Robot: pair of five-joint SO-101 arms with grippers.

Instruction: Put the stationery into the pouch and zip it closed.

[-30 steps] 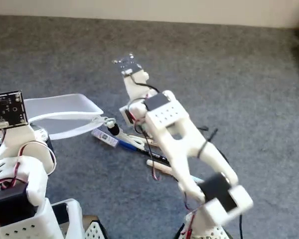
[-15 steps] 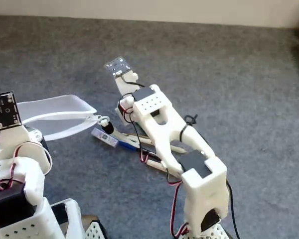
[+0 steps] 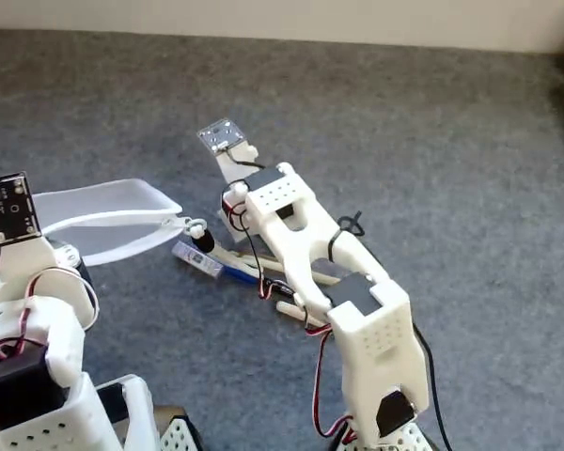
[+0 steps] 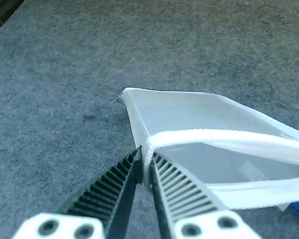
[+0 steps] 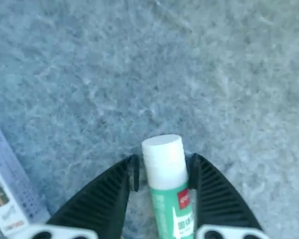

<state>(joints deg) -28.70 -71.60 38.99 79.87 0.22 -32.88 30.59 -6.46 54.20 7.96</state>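
Note:
A translucent white mesh pouch (image 3: 113, 218) is held up over the grey carpet, its zip mouth facing the right arm. My left gripper (image 4: 145, 155) is shut on the pouch (image 4: 204, 124) at the corner of its zip band. My right gripper (image 5: 163, 158) is low over the carpet, closing on a glue stick (image 5: 165, 172) with a white cap and green body. In the high view the right arm's wrist (image 3: 237, 167) sits just right of the pouch's mouth. Pens (image 3: 244, 271) and a small blue-and-white box (image 3: 196, 260) lie under that arm.
Grey carpet (image 3: 432, 141) stretches open behind and to the right of the arms. The blue-and-white box (image 5: 5, 184) lies close beside the right gripper. A pale wall strip (image 3: 357, 19) runs along the far edge.
The right arm's upper links have swung lower and its wrist has shifted slightly left toward the pouch's mouth. The left arm and pouch have edged a little left.

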